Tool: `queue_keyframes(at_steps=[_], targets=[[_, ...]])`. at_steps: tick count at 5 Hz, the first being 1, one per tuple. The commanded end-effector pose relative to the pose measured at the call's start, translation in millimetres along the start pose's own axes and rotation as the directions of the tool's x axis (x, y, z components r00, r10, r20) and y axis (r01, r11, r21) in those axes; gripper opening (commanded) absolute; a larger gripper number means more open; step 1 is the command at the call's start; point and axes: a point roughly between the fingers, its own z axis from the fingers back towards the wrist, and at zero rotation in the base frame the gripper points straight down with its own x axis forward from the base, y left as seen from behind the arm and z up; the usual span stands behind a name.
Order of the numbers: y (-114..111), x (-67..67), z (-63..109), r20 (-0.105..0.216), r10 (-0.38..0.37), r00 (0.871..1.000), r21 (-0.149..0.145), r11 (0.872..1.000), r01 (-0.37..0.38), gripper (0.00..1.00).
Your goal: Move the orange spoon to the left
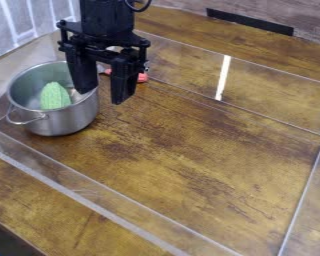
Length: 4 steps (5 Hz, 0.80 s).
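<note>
Near the back left of the wooden surface (190, 170), the black end effector (101, 92) pointed straight down, fingers apart and gripping nothing. Behind them, the orange spoon (143, 76) showed only a sliver — its long axis could not be told — beside the steel pot (43, 115).

One steel pot (49, 103), one green vegetable (55, 97), one orange spoon (143, 76)

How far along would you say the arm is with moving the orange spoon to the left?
Done: nothing that shows. In hand: the open gripper hangs by the steel pot, which holds a green vegetable; only a sliver of the orange spoon peeks out behind a finger, and contact is unclear. Left: grasping it and carrying it left.
</note>
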Motion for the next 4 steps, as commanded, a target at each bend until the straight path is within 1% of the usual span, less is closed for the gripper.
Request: queue_keyframes(at_steps=[1, 2, 4], targets=[[2.3, 1.7, -1.9, -0.004, 0.0, 1.0, -0.009, 1.0, 0.0, 1.0], [3.9, 2.6, -1.4, 0.002, 0.002, 1.0, -0.017, 1.0, -0.002, 1.0], [7.9, 4.2, 4.3, 0.016, 0.005, 1.0, -0.015, 1.0, -0.004, 1.0]])
